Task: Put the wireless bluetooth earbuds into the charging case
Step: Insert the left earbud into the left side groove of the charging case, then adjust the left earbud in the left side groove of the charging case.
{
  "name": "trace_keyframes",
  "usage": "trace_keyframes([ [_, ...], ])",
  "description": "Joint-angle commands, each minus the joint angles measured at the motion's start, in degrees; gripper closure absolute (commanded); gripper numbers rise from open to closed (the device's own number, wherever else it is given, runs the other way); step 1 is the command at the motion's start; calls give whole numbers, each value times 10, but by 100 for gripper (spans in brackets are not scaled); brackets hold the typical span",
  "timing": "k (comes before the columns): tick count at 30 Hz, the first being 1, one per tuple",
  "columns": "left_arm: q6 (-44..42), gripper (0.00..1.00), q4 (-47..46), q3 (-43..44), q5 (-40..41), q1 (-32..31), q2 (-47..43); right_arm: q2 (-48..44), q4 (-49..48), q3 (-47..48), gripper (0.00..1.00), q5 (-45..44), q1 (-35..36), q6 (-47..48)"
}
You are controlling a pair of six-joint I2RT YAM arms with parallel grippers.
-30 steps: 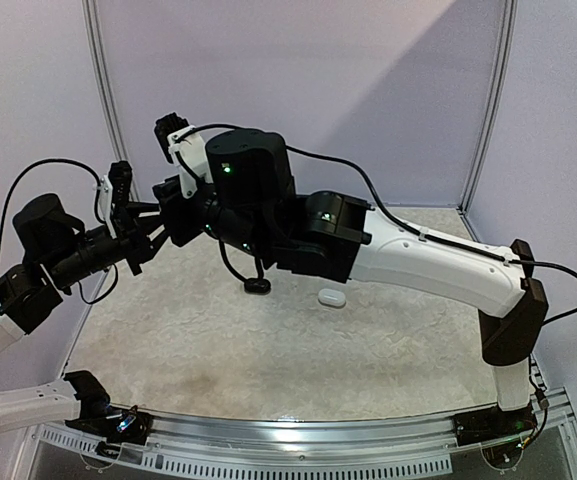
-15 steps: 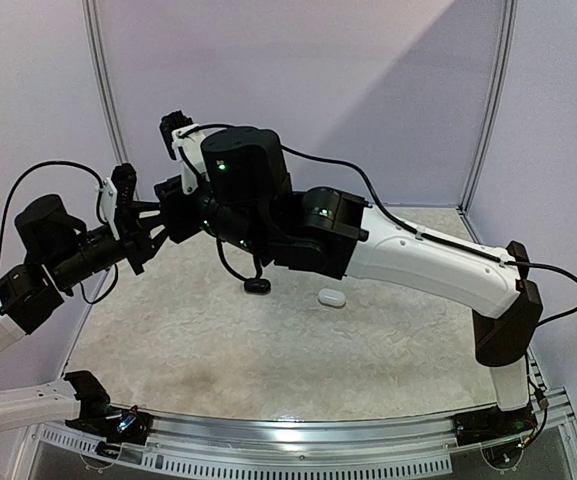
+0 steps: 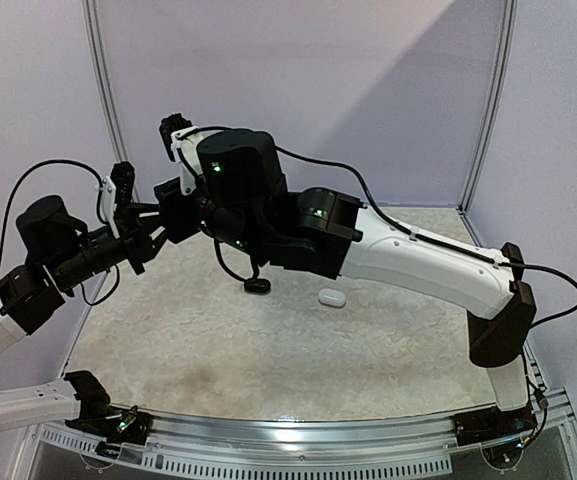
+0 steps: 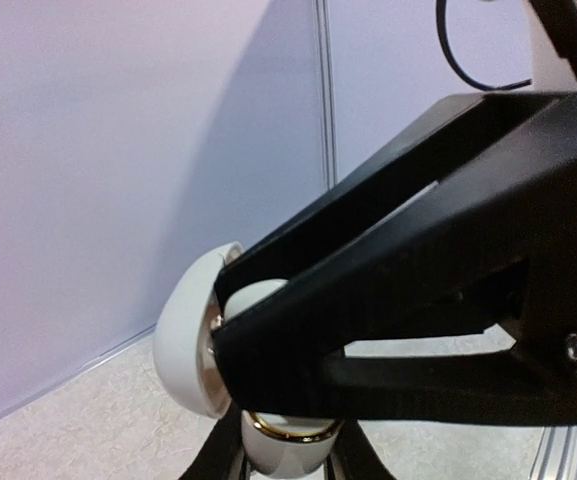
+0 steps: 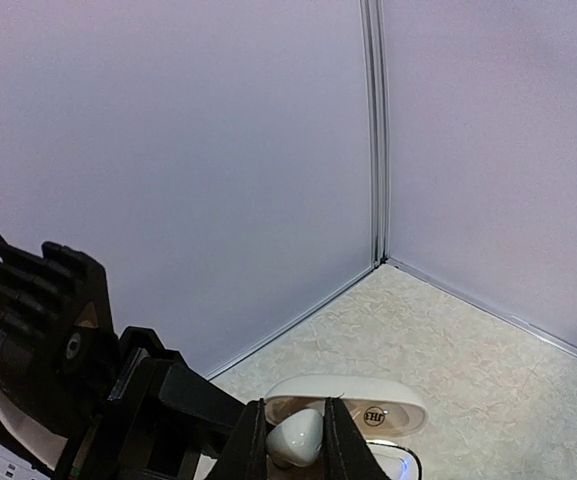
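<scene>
My left gripper (image 4: 286, 466) is shut on an open white charging case (image 4: 280, 448) with a gold rim, held up in the air; its lid (image 4: 183, 345) stands open to the left. My right gripper (image 5: 296, 452) is shut on a white earbud (image 5: 298, 430) and holds it right over the open case (image 5: 353, 408), touching or nearly touching it. In the top view the left gripper (image 3: 136, 240) and the right gripper (image 3: 171, 212) meet above the table's far left. The right gripper's black fingers (image 4: 418, 300) hide most of the case in the left wrist view.
A black case (image 3: 257, 286) and a white case (image 3: 331, 298) lie on the speckled table (image 3: 268, 360) near the middle. Purple walls close the back and sides, with a corner post (image 5: 376, 130) behind the grippers.
The right arm has shifted slightly left, toward the left gripper. The left arm has hardly moved. Both grips are unchanged.
</scene>
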State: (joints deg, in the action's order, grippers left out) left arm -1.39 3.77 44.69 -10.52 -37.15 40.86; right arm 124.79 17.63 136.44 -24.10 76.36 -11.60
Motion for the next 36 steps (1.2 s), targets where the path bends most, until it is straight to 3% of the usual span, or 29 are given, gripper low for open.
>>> trace_keyframes([
  [1,37,100,-43,0,-37,-15,-2,32,49,1,86,8,-2,-6],
  [36,100,100,-9,0,-15,-14,4,24,71,4,55,-19,-2,7],
])
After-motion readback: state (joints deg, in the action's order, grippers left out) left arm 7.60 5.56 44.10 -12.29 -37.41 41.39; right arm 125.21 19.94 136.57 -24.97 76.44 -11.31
